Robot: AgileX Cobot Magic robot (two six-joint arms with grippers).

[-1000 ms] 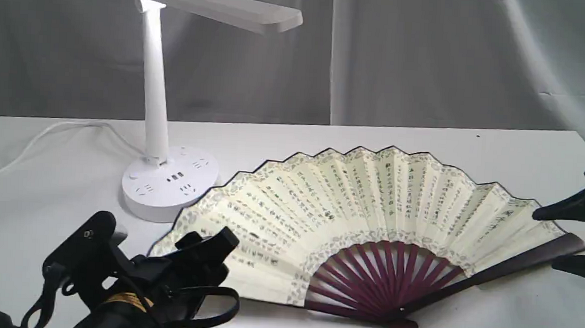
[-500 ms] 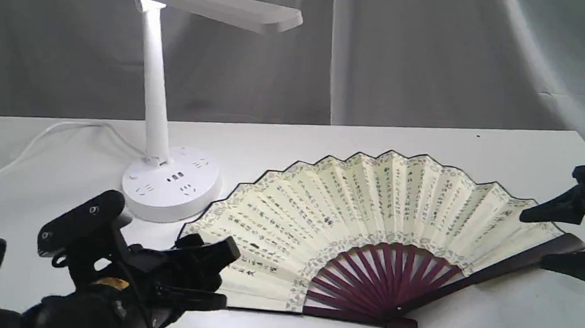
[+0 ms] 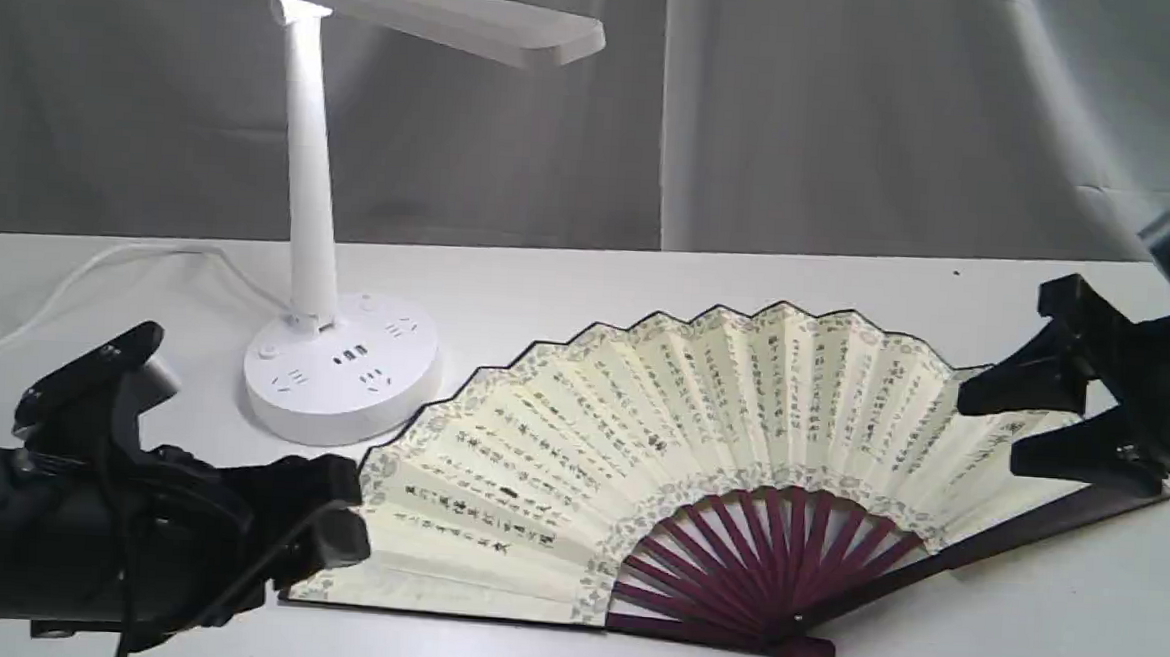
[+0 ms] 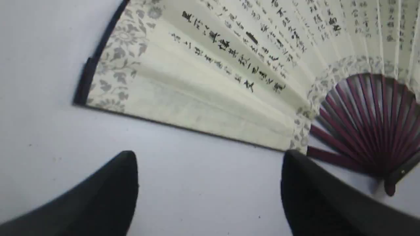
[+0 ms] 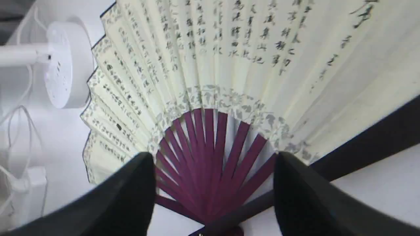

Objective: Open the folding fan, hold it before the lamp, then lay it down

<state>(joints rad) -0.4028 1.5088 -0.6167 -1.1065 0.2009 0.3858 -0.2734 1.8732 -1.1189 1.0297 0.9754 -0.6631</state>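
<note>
From the exterior camera I see the folding fan (image 3: 741, 417) lying spread flat on the white worktop (image 3: 930, 627), its cream leaf fully fanned out and its maroon ribs (image 3: 784, 549) meeting at the pivot on the near edge. The lamp (image 3: 309, 204) stands just beside the fan's left corner, lit, and its cord (image 3: 77, 282) trails off on the side away from the fan. My left hand (image 3: 340, 516) sits low at the fan's left end with its fingers parted and nothing in them. My right hand (image 3: 1000, 430) hangs over the fan's right end above the dark outer guard (image 3: 1035, 522), fingers also apart; I cannot tell whether it touches the paper.

On the left wrist camera the left hand (image 4: 208, 164) is released, with only bare worktop (image 4: 49, 65) between its two dark fingers (image 4: 108, 196). The fan (image 4: 213, 65) lies just beyond them, its straight lower edge close to the fingertips but clear of them.

On the right wrist camera the right hand (image 5: 213, 157) is about half open and holds nothing. The fan (image 5: 246, 49) fills the picture, its ribs (image 5: 210, 147) showing between the fingers (image 5: 124, 196), and the lamp (image 5: 62, 65) base sits just off the fan's far corner.
</note>
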